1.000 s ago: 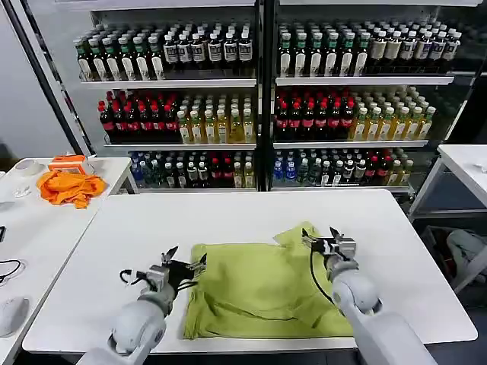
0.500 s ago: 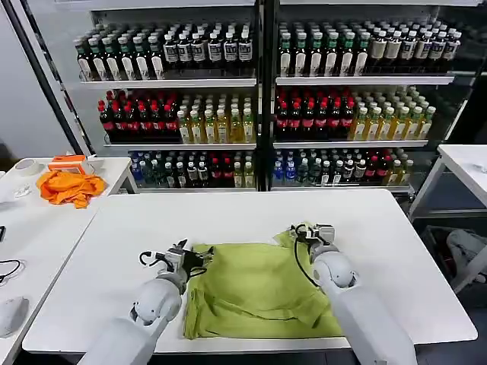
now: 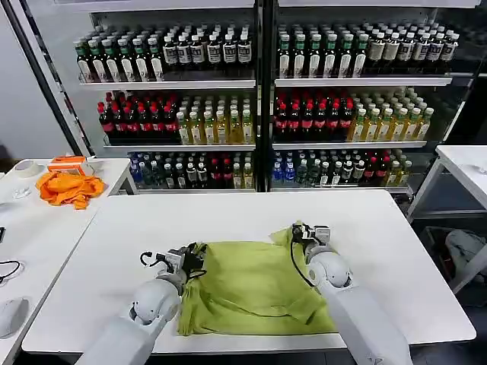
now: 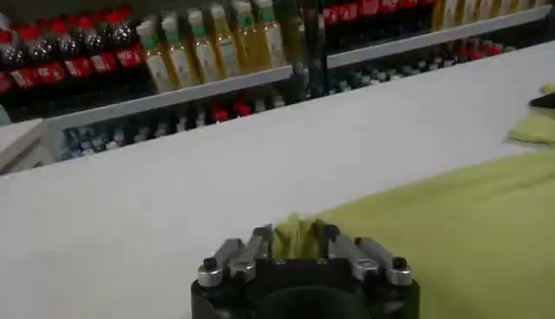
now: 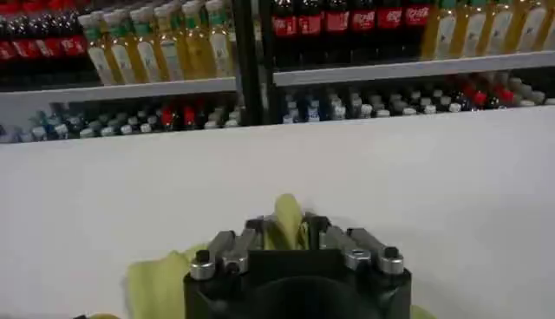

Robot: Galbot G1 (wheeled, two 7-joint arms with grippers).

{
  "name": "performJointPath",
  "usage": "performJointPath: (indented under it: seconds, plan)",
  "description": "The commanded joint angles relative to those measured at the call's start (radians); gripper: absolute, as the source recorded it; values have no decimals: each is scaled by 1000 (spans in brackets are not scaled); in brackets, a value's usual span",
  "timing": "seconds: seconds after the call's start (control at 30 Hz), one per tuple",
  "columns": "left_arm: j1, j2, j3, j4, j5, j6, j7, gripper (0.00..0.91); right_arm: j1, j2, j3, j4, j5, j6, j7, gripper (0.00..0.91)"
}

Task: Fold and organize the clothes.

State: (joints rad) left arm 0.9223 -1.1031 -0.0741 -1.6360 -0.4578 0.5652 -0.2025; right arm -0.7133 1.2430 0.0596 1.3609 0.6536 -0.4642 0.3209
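One light yellow-green cotton T-shirt [image 3: 255, 289] lies spread on the white table [image 3: 114, 251], towards its near edge. Left gripper [image 4: 295, 244] pinches the far left corner, right gripper [image 5: 290, 227] clamps a bunched fold at the far right corner. Both bites look shallow to me; an uneven pull could slip a corner free or skew the fold.
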Motion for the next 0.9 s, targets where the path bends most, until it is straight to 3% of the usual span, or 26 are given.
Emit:
performJointPath:
  seconds: [0.03, 0.57, 0.9]
  plan:
    - [34, 9, -19, -23, -43, -25, 6, 20, -9, 5, -4, 31, 5, 40, -12, 0]
    - [105, 47, -70, -200, -126, -139, 0, 20, -105, -67, 66, 312, 5, 68, -32, 0]
    - [243, 84, -128, -327, -119, -134, 11, 20, -360, -177, 182, 606, 6, 46, -32, 0]
